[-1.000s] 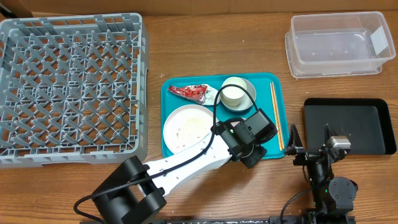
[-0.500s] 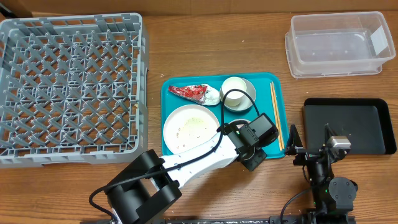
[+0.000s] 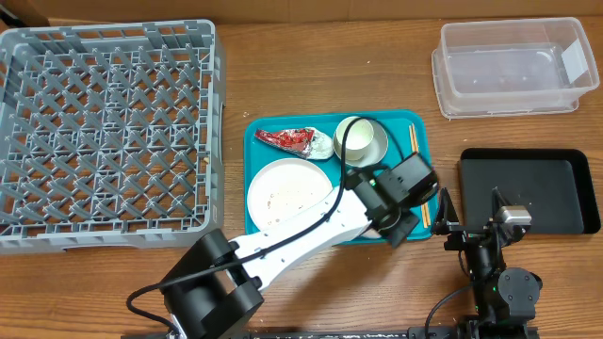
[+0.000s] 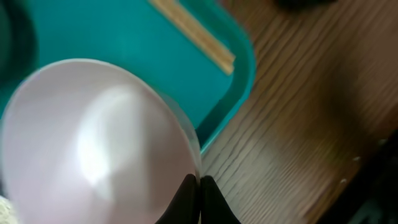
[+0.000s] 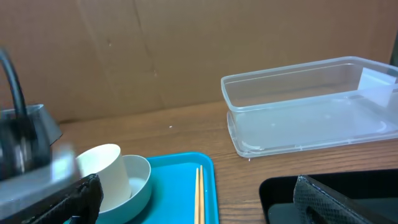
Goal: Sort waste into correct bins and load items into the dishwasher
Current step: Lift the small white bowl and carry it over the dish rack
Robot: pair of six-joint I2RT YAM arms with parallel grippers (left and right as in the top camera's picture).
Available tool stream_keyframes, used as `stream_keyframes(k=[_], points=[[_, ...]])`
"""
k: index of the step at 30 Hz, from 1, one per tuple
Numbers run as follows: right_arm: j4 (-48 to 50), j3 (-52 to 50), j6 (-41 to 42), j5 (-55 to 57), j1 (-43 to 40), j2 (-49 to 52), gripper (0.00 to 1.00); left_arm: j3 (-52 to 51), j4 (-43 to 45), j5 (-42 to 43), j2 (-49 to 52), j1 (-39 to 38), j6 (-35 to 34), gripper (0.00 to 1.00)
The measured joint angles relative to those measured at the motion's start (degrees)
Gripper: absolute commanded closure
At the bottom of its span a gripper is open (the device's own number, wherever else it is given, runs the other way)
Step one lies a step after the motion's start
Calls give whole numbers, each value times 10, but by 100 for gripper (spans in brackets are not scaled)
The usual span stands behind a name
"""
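**Item in hand:** small pinkish-white bowl (image 4: 93, 143), at the near right corner of the teal serving tray (image 4: 239, 87), near the wooden chopsticks (image 4: 193, 34). Your left gripper (image 4: 199, 186) pinches its rim, fingertips pressed together on the thin wall. Whether the bowl is clear of the tray floor cannot be told.

**Step:** judged to be the pick of the first dish for loading. The grey dish rack (image 3: 108, 132) holds no dishes.

**Next move calls for:** a lift straight up to clear the tray lip, then a long carry leftward over the white plate (image 3: 287, 193) to the rack. A rim pinch on a smooth bowl may let it swing or slip, so go gently.

**Left arm pose:** stretched diagonally from the near edge across the tray, its wrist hiding the bowl from overhead.

**Right gripper** (image 3: 469, 221)**:** spread wide, holding nothing, well above the table by the left edge of the black tray (image 3: 546, 188).

**Not yet handled:** red foil wrapper (image 3: 292, 139); white cup (image 3: 358, 137) leaning in the pale bowl (image 3: 380, 146); clear tub (image 3: 509, 71) at far right
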Motion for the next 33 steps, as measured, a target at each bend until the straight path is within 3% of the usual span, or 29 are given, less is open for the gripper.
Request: stream_keyframes(k=[10,19,28,33], points=[[0,0,0,0,0,0,0,237,-207,8,2,42,-26,96],[0,0,0,0,0,0,0,351,-309,36,2,272,-56,96],[0,0,0,0,0,0,0,350,-287,279,2,594,-28,96],[0,0,0,0,0,0,0,335,-283,450,2,749,34,96]])
